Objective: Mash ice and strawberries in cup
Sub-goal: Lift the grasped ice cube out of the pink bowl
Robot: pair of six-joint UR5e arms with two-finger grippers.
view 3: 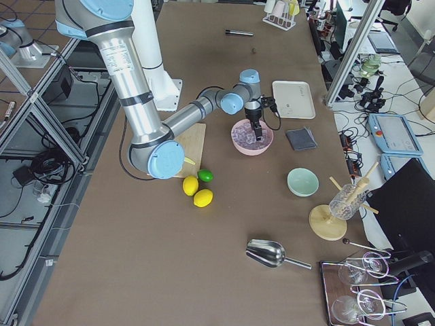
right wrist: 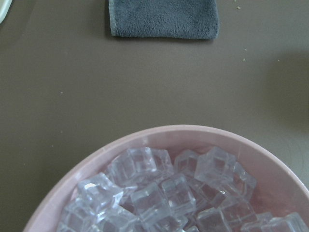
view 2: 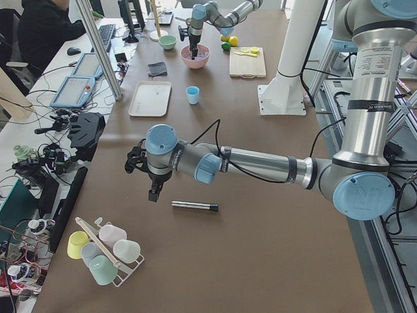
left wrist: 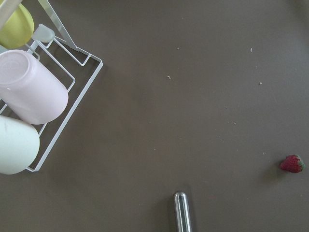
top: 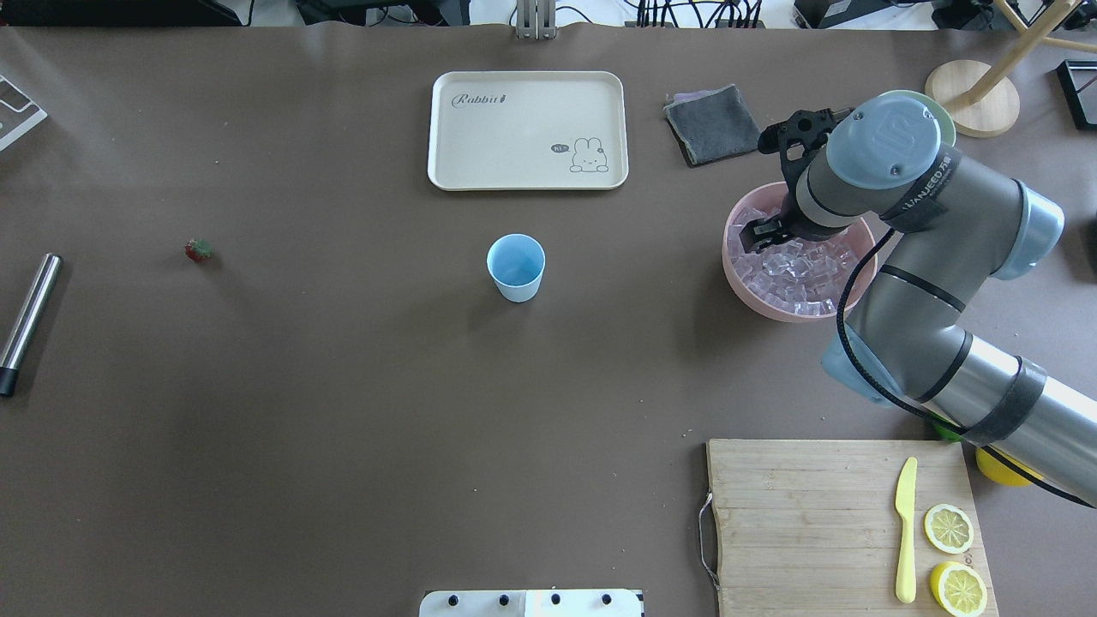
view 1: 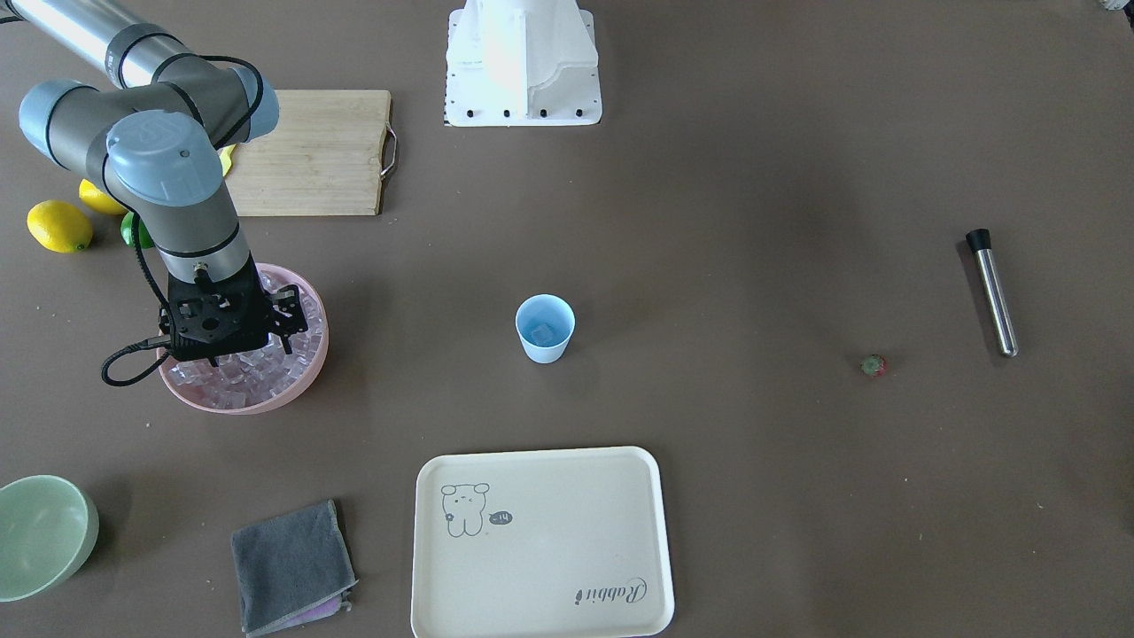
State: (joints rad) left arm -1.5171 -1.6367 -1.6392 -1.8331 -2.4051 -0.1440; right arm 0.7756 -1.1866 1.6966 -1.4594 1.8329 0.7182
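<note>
Though poised at the pink bowl heaped with clear, glassy ice, spread of right gripper wide, that of left gripper impossible to tell; pale-blue cup mid-table, seemingly one cube inside; tiny red strawberry well apart.

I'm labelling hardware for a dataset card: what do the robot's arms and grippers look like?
Both the right arm and left arm are silver-grey tubes with pale-blue joint caps and dark bands; a logo is embossed on the caps. A black cable loops along each wrist. The right gripper and left gripper are black.
</note>
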